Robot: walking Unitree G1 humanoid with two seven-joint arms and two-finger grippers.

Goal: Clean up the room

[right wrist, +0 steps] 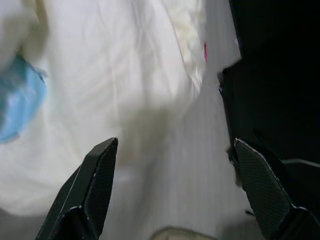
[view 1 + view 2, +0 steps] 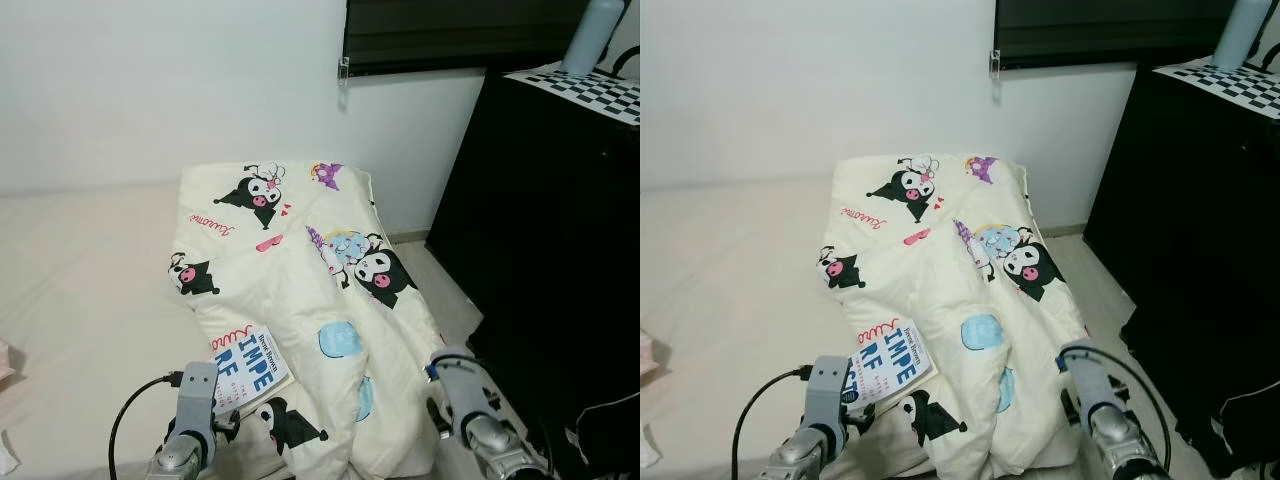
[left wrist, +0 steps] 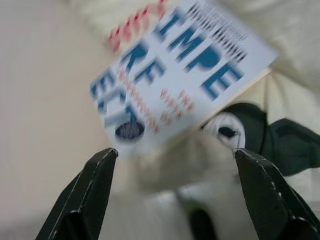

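Bed (image 2: 80, 290) against a white wall, black cabinet (image 2: 550, 220) alongside. Left gripper (image 3: 172, 160) hangs spread wide just short of the book (image 2: 245, 365), which sits on the cartoon-print blanket (image 2: 300, 270). Right gripper (image 1: 175, 150), also wide, hovers over the blanket's edge beside the cabinet.

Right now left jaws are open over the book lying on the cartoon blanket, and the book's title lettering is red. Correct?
Not quite. The left gripper is open over the book on the blanket, but the big title lettering is blue; only small print is red. The left wrist view shows it.
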